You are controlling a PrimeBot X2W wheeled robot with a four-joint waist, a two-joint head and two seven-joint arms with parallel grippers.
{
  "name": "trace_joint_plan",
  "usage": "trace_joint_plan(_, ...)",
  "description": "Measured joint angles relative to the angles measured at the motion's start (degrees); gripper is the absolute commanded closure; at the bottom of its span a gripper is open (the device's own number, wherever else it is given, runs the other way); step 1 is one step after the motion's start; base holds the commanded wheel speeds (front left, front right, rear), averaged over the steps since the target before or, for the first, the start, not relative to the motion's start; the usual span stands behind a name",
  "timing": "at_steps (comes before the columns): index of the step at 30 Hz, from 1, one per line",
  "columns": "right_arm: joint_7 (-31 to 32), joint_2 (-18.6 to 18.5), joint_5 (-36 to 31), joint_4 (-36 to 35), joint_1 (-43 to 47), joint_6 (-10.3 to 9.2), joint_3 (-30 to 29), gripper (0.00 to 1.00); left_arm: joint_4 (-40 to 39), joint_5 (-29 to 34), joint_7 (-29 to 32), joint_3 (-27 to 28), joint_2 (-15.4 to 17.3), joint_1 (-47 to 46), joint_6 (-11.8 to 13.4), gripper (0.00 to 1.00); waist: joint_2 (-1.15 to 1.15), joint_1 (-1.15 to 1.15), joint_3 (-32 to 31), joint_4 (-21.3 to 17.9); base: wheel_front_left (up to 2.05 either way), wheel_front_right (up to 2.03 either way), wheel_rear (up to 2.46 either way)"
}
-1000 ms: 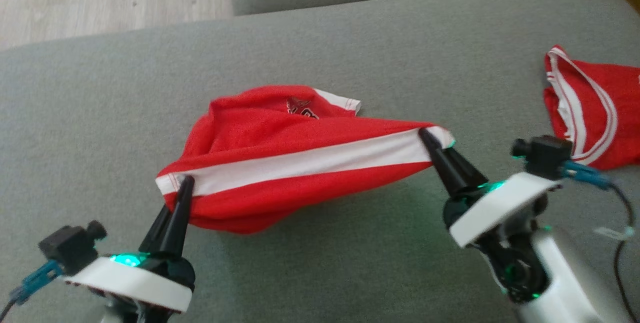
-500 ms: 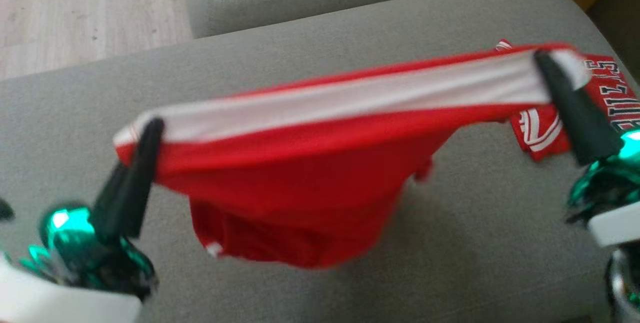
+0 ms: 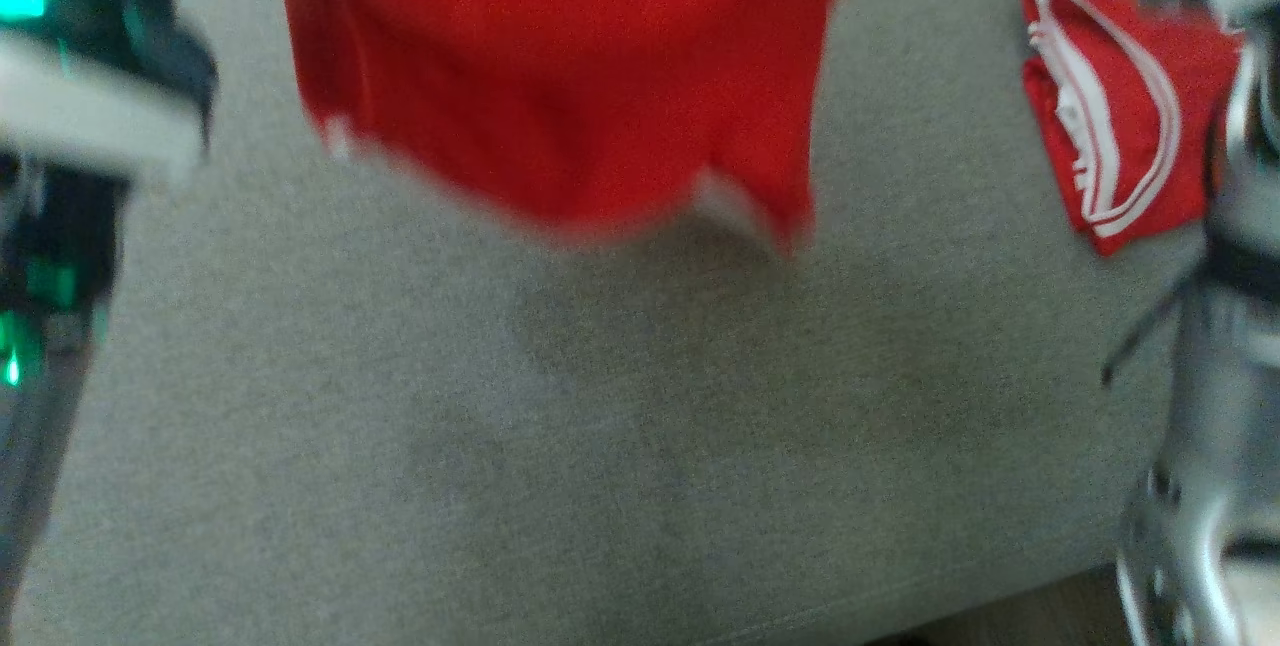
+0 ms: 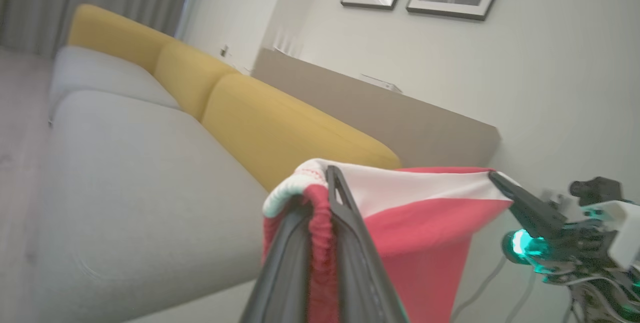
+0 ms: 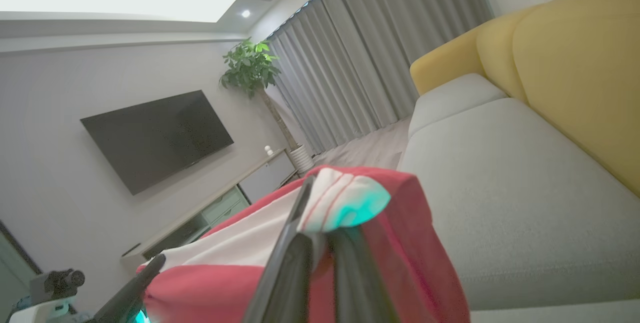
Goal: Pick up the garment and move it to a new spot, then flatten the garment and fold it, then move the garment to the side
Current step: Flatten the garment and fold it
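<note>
Garment [image 3: 560,76], red fabric with white band, hangs clear above grey sofa seat [image 3: 600,426]; left pincer [image 4: 315,198] and right pincer [image 5: 325,213] each clamp a band corner, probably to let it unfurl.

surface: grey sofa seat [image 3: 600,446] | on it: folded red-and-white garment [image 3: 1128,96], right edge

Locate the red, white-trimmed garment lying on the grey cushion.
In the head view, the white-trimmed garment lies at the upper right on the grey cushion, to the right of the hanging red garment and apart from it.
</note>
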Motion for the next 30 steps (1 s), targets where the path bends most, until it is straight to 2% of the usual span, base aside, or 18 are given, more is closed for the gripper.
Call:
trace_joint_plan(2, -4.1, -0.01, -0.41, 7.39, -7.21, 0.0, 1.22, 1.0, 7.68, 3.43, -1.76, -1.16, -2.52, -7.65, -0.98, 1.0, 0.0, 0.01, 2.14, 0.1, 0.0, 0.0, 0.0)
trace_joint_plan(6, -13.76, -0.03, -1.65, 21.31, -21.4, 0.0, 3.92, 1.0, 22.38, 8.98, -9.12, -1.6, -8.64, -23.17, -3.99, 1.0, 0.0, 0.0, 6.09, 0.48, 0.0, 0.0, 0.0)
trace_joint_plan(9, -20.67, -0.09, -1.11, 29.37, -28.02, 0.0, 6.27, 1.0, 30.92, 11.92, -14.66, -2.18, -11.6, -31.26, -6.73, 1.0, 0.0, 0.01, 8.72, 0.86, 0.0, 0.0, 0.0)
trace_joint_plan(11, -24.82, -0.11, 0.86, 35.21, -28.3, 0.0, 10.31, 1.0, 37.47, 12.09, -18.75, -3.82, -13.61, -31.6, -8.28, 1.0, 0.0, 0.0, 10.74, 1.25, 0.0, 0.0, 0.0)
trace_joint_plan(13, -25.96, -0.11, 1.16, 36.78, -27.14, 0.0, 11.81, 1.0, 39.28, 12.06, -19.74, -4.82, -13.93, -30.11, -8.72, 1.0, 0.0, 0.01, 11.03, 1.35, 0.0, 0.0, 0.0)
trace_joint_plan(14, -26.58, -0.1, 1.29, 38.18, -25.26, 0.0, 13.21, 1.0, 40.88, 12.05, -21.19, -5.88, -14.27, -27.74, -8.76, 1.0, -0.01, 0.02, 10.97, 1.42, 0.0, 0.0, 0.0)
trace_joint_plan(15, -27.08, -0.05, 1.54, 39.75, -20.13, 0.0, 15.32, 1.0, 42.65, 12.05, -23.71, -8.28, -14.24, -21.6, -9.18, 1.0, 0.0, 0.01, 10.43, 1.58, 0.0, 0.0, 0.0)
trace_joint_plan(17, -27.07, -0.1, 1.38, 39.53, -15.06, 0.0, 16.34, 1.0, 41.72, 11.12, -26.49, -10.21, -14.16, -16.06, -9.18, 1.0, 0.0, -0.05, 10.46, 1.7, 0.0, 0.0, 0.0)
trace_joint_plan(19, -27.08, -0.26, 0.48, 38.73, -10.46, 0.0, 16.81, 1.0, 39.17, 9.18, -28.43, -12.37, -13.72, -11.55, -9.22, 1.0, 0.0, 0.0, 10.31, 1.84, 0.0, 0.0, 0.0)
trace_joint_plan(22, -27.13, -0.98, -0.59, 34.9, -2.32, 0.0, 17.49, 1.0, 34.75, 9.14, -30.37, -14.68, -12.38, -3.87, -9.24, 1.0, 0.0, -0.01, 8.79, 2.14, 0.0, 0.0, 0.0)
trace_joint_plan(26, -25.91, -4.37, -0.75, 26.18, 10.56, 0.0, 16.63, 1.0, 28.11, 11.87, -31.01, -14.73, -10.68, 7.45, -9.24, 1.0, 0.0, -0.03, 6.64, 3.49, 0.0, 0.0, 0.0)
trace_joint_plan(30, -23.66, -5.55, -0.75, 18.36, 22.23, 0.0, 14.48, 1.0, 23.23, 15.67, -31.01, -11.57, -11.79, 18.48, -9.24, 1.0, 0.0, -0.04, 3.22, 4.68, 0.0, 0.0, 0.0)
